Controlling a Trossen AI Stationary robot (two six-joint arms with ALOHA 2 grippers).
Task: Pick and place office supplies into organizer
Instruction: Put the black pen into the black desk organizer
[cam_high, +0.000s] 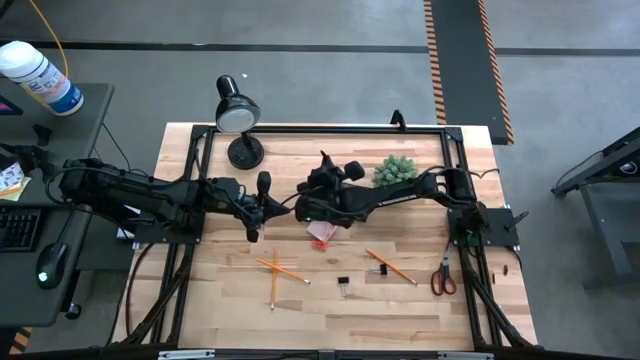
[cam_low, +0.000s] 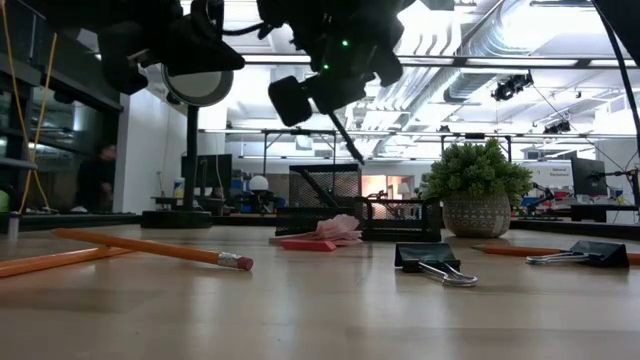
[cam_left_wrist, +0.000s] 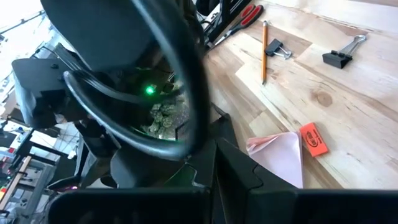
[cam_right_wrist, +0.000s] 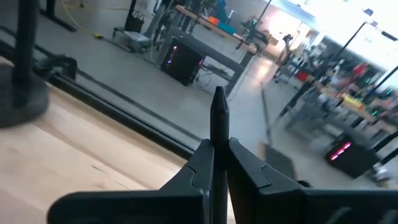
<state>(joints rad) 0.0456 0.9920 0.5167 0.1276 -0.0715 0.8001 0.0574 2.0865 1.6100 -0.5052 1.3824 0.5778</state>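
My right gripper (cam_right_wrist: 217, 154) hangs over the table's middle, shut on a black pen (cam_right_wrist: 219, 115). In the low view the pen (cam_low: 347, 135) slants down above the black mesh organizer (cam_low: 330, 198), which the right arm covers in the high view. My left gripper (cam_high: 262, 205) waits shut just left of it with nothing seen between its fingers. A pink sticky-note pad (cam_high: 320, 235) lies in front of the organizer. Two crossed pencils (cam_high: 275, 270), a third pencil (cam_high: 392, 265), two binder clips (cam_high: 343, 285) (cam_high: 380, 268) and red-handled scissors (cam_high: 443, 278) lie flat on the near half. My right gripper pinches the pen's shaft (cam_right_wrist: 218, 144) between its two fingers, and one end of the pen sticks out beyond the fingertips. The pen is lifted clear. In the low view it tilts, its lower tip (cam_low: 358, 157) hanging above the organizer's taller section.
A black desk lamp (cam_high: 238, 115) stands at the far left of the table. A green spiky plant (cam_high: 395, 170) sits in a pot right of the organizer. A black frame rail runs along the table's far edge (cam_right_wrist: 143, 127). Bare wood lies near the front edge (cam_high: 330, 325).
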